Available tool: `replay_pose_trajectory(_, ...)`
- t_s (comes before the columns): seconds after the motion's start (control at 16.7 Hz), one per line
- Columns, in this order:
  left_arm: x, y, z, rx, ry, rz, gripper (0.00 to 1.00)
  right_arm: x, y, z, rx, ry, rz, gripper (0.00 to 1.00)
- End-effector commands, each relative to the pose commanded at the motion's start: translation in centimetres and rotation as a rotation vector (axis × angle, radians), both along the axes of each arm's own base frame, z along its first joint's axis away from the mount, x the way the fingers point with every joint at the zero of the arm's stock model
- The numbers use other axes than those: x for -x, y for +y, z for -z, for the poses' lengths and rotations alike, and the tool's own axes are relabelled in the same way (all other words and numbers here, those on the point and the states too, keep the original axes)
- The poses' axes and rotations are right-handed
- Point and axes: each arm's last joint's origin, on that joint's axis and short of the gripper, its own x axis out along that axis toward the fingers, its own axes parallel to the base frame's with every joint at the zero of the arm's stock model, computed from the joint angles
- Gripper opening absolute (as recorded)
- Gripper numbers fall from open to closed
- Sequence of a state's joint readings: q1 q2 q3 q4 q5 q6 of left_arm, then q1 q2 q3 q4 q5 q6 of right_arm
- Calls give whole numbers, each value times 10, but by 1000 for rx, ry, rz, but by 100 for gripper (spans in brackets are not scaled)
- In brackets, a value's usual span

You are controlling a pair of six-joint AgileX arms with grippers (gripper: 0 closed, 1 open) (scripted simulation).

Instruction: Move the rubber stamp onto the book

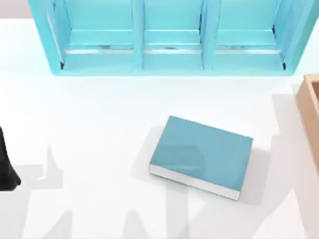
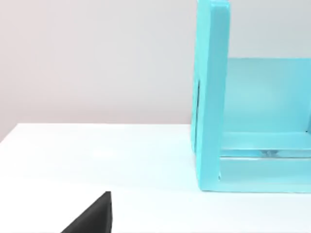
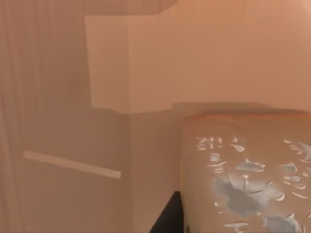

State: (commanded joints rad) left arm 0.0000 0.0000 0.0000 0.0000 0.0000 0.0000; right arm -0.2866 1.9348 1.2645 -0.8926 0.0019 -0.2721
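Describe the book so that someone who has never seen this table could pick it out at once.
Start at the large light-blue shelf unit along the far edge of the white table. In front of it, near the table's middle, lies the book, flat and slightly skewed. Its plain teal cover and white page edges separate it from the orange-brown box at the right.

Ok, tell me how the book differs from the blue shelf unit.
The book lies flat, turned askew, mid-table; the shelf unit stands along the far edge, squared up. The book is a closed darker teal slab with white page edges; the shelf unit is far larger, lighter, with open compartments. Both are bluish.
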Motion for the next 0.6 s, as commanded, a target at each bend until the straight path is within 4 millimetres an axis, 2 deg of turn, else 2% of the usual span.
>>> replay_pose_trajectory(0.3, 0, 0, 0, 0, 0, 0, 100, -1, 1, -5, 2, -7, 7, 0)
replay_pose_trajectory(0.48, 0, 0, 0, 0, 0, 0, 100, -10, 14, -29, 6, -35, 35, 0)
replay_pose_trajectory(0.6, 0, 0, 0, 0, 0, 0, 100, -15, 32, -53, 4, -52, 47, 0)
